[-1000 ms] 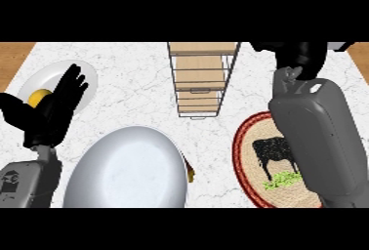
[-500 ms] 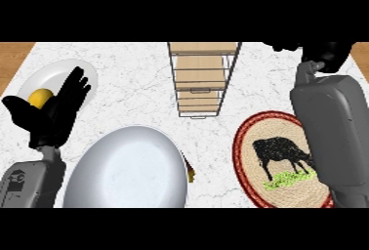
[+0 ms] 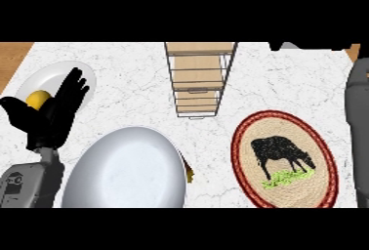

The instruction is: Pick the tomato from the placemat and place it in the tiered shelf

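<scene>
The placemat [image 3: 284, 158] lies bare beside the tiered shelf [image 3: 197, 78] on the table [image 3: 137, 78]; no tomato shows. The left robot hand [image 3: 52, 113] rests open by a plate [image 3: 45, 80]. The right arm [image 3: 357, 122] reaches upward, its hand unseen, probably carrying toward the shelf.

placemat [image 3: 284, 158] w/ cow, tiered shelf [image 3: 198, 80], plate [image 3: 126, 171]

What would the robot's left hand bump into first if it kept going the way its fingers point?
Probably the white plate: the left hand already points up over it, beside the yellow thing. Height is unclear.
</scene>
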